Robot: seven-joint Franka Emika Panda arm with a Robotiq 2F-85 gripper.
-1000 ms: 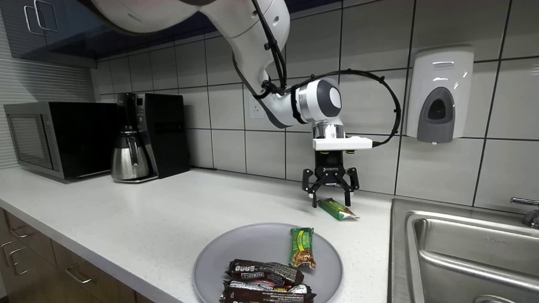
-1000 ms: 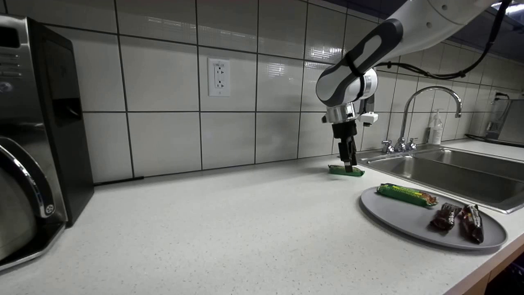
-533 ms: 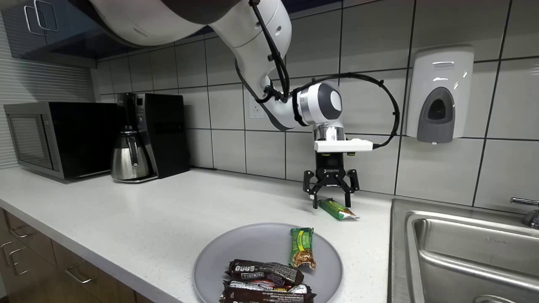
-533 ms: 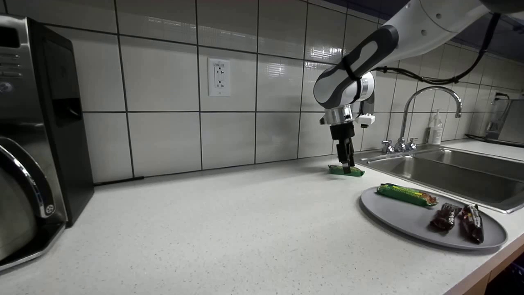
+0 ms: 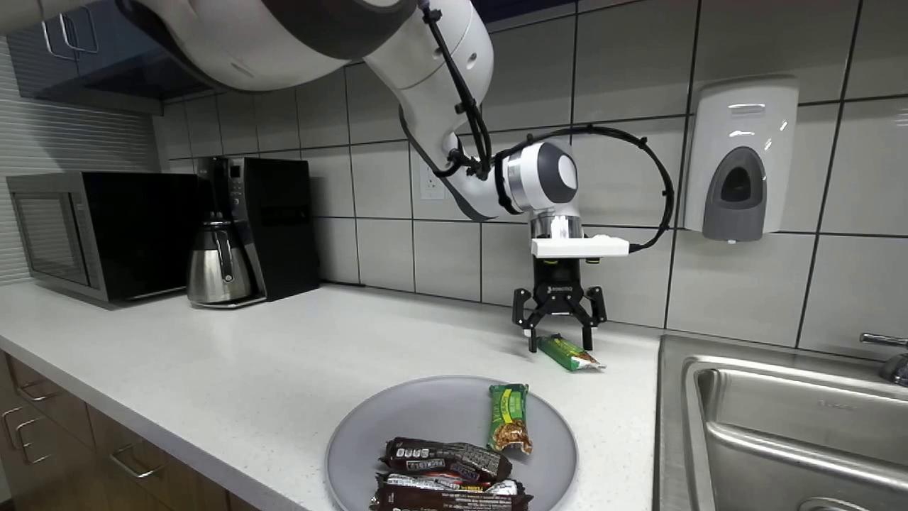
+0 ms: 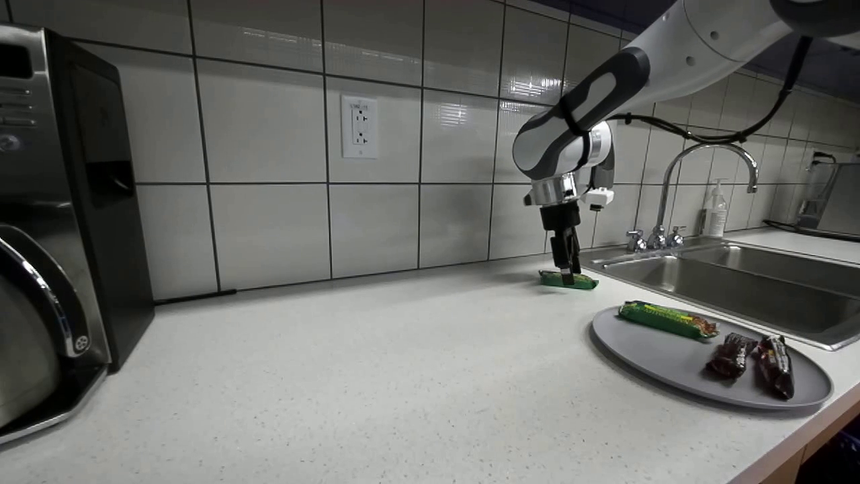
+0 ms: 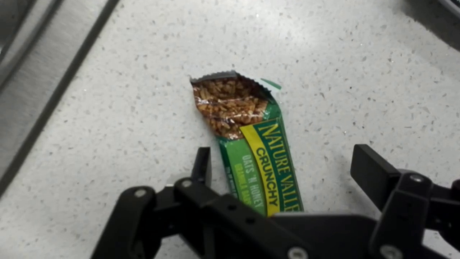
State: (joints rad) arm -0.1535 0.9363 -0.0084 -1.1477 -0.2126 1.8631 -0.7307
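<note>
A green granola bar (image 5: 567,353) lies flat on the white counter in both exterior views (image 6: 584,283). In the wrist view the bar (image 7: 258,162) shows "Nature Valley Crunchy", and its near end is hidden by the gripper body. My gripper (image 5: 560,346) is open and empty, pointing down over the bar; it also shows in an exterior view (image 6: 571,276). In the wrist view the fingers (image 7: 282,154) stand on both sides of the bar, the left finger closer to it. Neither finger visibly touches the bar. Whether the fingertips reach the counter, I cannot tell.
A grey plate (image 5: 397,411) holds another green bar (image 5: 508,415) and brown-wrapped bars (image 5: 447,458). A steel sink (image 5: 674,426) with a faucet (image 6: 672,175) is beside the counter. The tiled wall (image 5: 525,284) is close behind the gripper. A coffee maker (image 5: 280,227) and microwave (image 5: 142,234) stand farther along.
My gripper has shifted a few pixels, slightly lower and to one side, and stays open. The upper arm has swung lower. The bars and plate have not moved.
</note>
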